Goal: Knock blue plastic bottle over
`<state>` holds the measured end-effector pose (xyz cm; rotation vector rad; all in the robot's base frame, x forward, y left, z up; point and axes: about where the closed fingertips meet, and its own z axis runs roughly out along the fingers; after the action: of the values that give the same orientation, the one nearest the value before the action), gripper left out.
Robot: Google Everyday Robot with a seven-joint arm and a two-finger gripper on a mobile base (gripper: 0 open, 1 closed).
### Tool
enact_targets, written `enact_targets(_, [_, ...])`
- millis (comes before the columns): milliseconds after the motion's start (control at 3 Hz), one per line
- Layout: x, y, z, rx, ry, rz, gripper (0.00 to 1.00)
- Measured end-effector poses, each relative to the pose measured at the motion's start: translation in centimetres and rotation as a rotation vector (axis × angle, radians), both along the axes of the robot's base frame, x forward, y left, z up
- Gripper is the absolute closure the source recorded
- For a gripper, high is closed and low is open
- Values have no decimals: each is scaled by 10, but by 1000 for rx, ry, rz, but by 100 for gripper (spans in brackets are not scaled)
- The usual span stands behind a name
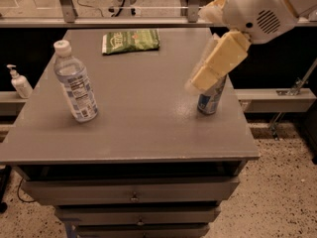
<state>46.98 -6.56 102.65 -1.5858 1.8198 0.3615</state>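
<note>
The gripper point(202, 79) hangs over the right side of the grey table point(143, 133), slanting down and leftward, its tip in front of the top of a blue-and-silver can point(210, 102). It stands fully open. The blue plastic bottle point(75, 83) stands upright well apart from it, near the table's left edge. A green packet point(130, 40) lies at the far edge, and a white pump bottle point(19, 81) sits on a ledge beyond the left side.
</note>
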Motion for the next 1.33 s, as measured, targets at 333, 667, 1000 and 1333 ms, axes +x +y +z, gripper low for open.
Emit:
enact_targets(333, [6,32,-22,152,27,26,0])
enact_targets(667, [14,70,-37,274,46,58,0])
enact_targets(1000, [20,108,-44,377,65,81,0])
enact_targets(1333, [26,145,-48,460,72,110,0])
